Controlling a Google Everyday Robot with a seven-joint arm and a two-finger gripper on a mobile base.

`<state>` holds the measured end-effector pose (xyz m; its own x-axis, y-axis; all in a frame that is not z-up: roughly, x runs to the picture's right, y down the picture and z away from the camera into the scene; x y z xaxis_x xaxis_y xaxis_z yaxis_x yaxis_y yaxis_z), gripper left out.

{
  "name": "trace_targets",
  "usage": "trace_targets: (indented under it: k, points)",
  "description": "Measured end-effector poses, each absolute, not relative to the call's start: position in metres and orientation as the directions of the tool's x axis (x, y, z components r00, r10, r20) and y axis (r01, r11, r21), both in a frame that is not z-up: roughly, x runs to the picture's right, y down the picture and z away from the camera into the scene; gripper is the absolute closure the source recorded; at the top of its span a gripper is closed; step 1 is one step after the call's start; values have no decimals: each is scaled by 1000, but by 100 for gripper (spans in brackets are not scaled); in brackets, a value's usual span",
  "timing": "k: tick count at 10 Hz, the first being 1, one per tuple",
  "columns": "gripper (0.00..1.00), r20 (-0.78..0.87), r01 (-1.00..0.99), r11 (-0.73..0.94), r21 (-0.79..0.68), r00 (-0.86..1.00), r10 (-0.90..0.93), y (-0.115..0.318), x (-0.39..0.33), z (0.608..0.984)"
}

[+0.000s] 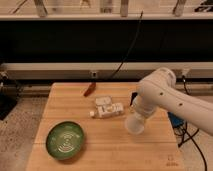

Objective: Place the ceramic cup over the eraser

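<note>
The white ceramic cup (134, 125) hangs at the end of my white arm, a little above the wooden table (75, 107) right of its middle. My gripper (136, 119) holds the cup, and the arm hides the fingers. A small black block, the eraser (133, 98), shows at the arm's left edge, behind the cup and mostly hidden by the arm. The cup is nearer the front than the eraser and is not over it.
A green bowl (65, 140) sits at the front left. A cluster of white labelled bottle and box (107, 107) lies mid-table, just left of the cup. A slim reddish-brown object (89, 90) lies near the back edge. A black cable (125, 55) hangs behind it.
</note>
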<state>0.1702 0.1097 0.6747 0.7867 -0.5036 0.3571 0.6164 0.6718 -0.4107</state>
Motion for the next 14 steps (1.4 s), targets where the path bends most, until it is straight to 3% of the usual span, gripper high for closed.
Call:
trace_targets:
  k: [10, 14]
  points:
    - [100, 256, 570, 699, -431, 820, -511, -4, 200, 690]
    - [100, 233, 559, 710, -428, 827, -511, -24, 203, 700]
